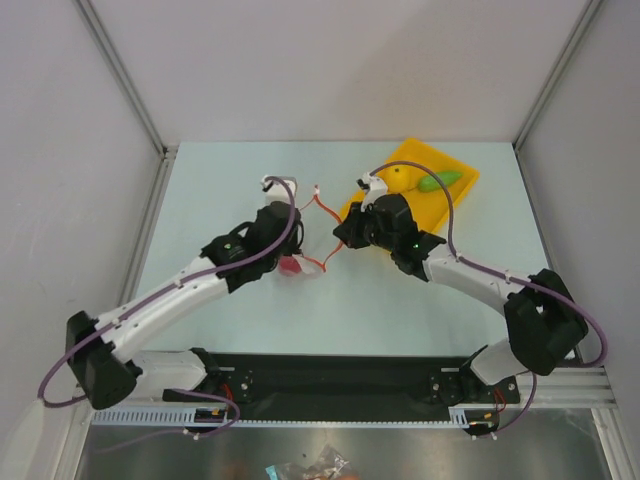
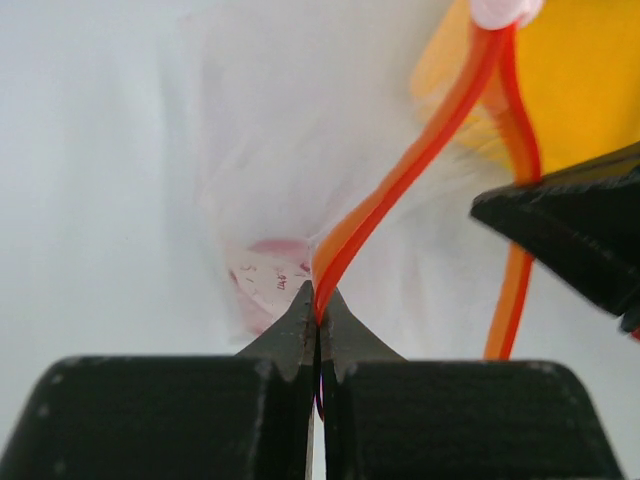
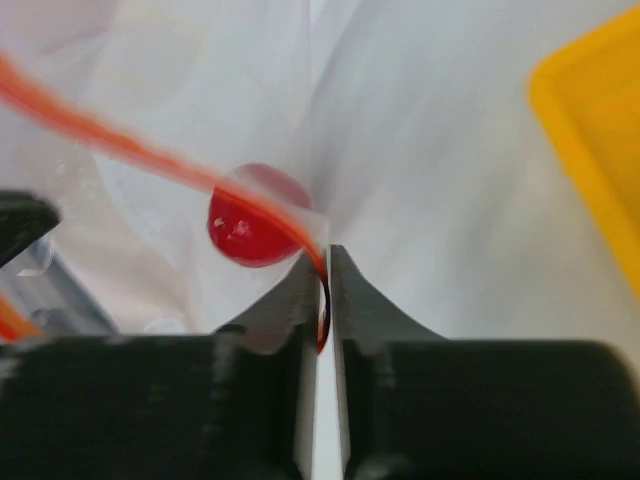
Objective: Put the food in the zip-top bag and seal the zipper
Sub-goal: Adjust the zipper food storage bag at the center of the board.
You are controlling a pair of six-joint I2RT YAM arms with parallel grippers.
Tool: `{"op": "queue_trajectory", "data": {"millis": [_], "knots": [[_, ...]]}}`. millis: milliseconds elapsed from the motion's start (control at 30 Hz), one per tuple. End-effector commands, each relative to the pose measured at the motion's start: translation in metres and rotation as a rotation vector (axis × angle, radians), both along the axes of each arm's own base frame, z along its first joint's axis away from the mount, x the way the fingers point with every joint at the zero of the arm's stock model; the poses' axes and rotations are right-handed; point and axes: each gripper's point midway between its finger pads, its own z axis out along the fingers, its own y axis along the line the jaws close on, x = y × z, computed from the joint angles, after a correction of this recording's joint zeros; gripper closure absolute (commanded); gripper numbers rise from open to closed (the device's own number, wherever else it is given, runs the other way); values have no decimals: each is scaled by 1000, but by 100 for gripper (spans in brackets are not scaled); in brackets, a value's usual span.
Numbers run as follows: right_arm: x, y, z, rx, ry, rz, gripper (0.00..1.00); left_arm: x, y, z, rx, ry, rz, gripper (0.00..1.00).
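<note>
Zipper (image 2: 400, 180) slants from the pinching left tool (image 2: 318, 300) toward the yellow tray (image 2: 580, 100).

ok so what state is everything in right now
left gripper: shut on zipper
right gripper: shut on zipper
zipper: unsealed, strips apart
zip-top bag: mouth open
red fruit: inside zip-top bag
lemon: on tray
green vegetable: on tray

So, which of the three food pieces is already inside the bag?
The red fruit, seen through the clear zip-top bag; the lemon and green vegetable lie on the yellow tray.
</note>
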Motion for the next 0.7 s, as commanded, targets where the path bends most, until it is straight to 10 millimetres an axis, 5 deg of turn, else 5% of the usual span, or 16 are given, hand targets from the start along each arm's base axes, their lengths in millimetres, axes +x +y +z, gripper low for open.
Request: {"op": "queue_trajectory", "data": {"millis": [0, 100, 200, 500, 667], "knots": [[14, -13, -27, 20, 96, -53, 83, 10, -7, -15, 60, 29, 1, 100], [21, -19, -47, -36, 130, -86, 59, 16, -20, -29, 64, 49, -23, 100], [21, -24, -46, -49, 113, -103, 35, 21, -32, -38, 51, 53, -57, 100], [8, -59, 10, -23, -81, -165, 3, 32, -37, -55, 39, 51, -79, 100], [19, -106, 31, 19, -178, -356, 1, 30, -47, -55, -33, 45, -114, 100]]}}
